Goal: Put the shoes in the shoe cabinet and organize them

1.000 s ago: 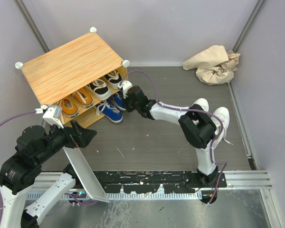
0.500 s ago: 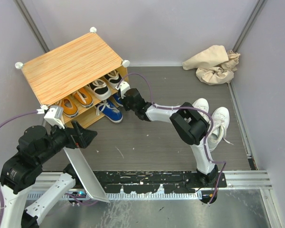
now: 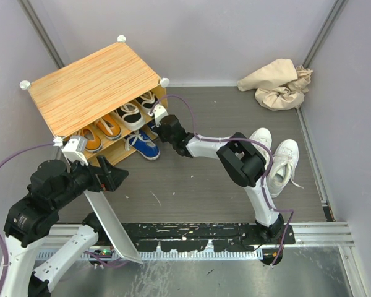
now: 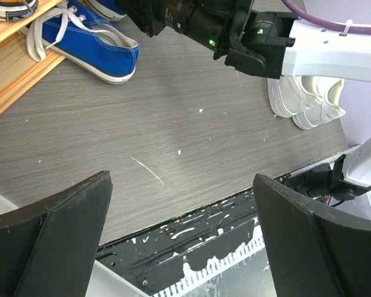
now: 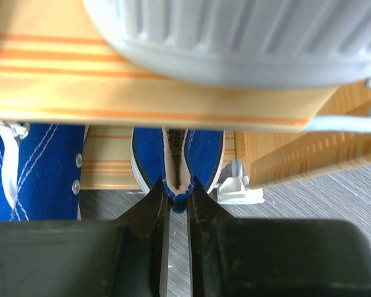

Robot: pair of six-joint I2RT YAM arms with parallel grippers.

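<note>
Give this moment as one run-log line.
right gripper: shut on blue shoe heel at shoe cabinet | left gripper: open, empty | white shoes: on floor

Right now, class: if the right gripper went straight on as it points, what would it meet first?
The blue shoe: the right gripper is shut on its heel. Beyond, probably the lower shelf of the shoe cabinet; depth unclear.

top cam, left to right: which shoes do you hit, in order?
orange shoes → blue shoe in front of the shoe cabinet → white shoes. Skipped, overlapping: black shoes, right hand.
</note>
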